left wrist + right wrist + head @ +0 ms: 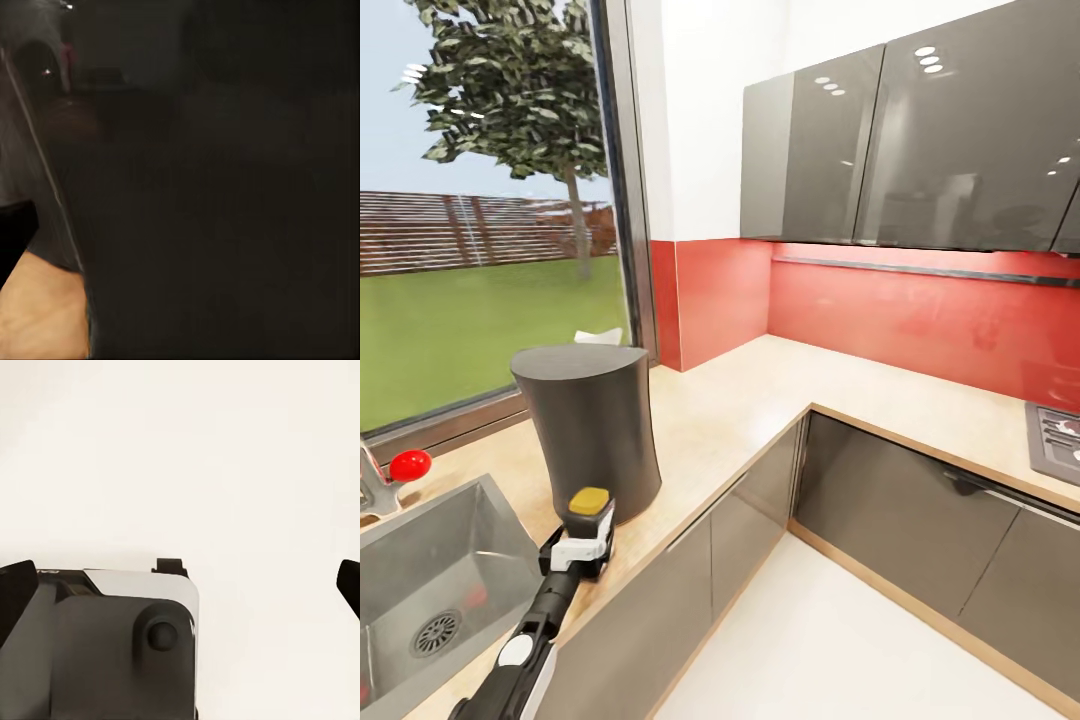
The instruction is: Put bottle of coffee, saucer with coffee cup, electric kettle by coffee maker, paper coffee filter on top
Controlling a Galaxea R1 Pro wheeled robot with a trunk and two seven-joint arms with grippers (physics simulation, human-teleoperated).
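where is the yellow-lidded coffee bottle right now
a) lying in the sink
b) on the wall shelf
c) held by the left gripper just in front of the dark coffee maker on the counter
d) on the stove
c: the head view shows the bottle of coffee at the tip of the left gripper, over the kitchen countertop right beside the coffee maker, with the sink off to the side.

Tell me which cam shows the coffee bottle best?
Head view: the bottle of coffee, yellow-brown lid up, sits at the left claw beside the coffee maker. Left wrist view is dark blur; right wrist view faces pale floor.
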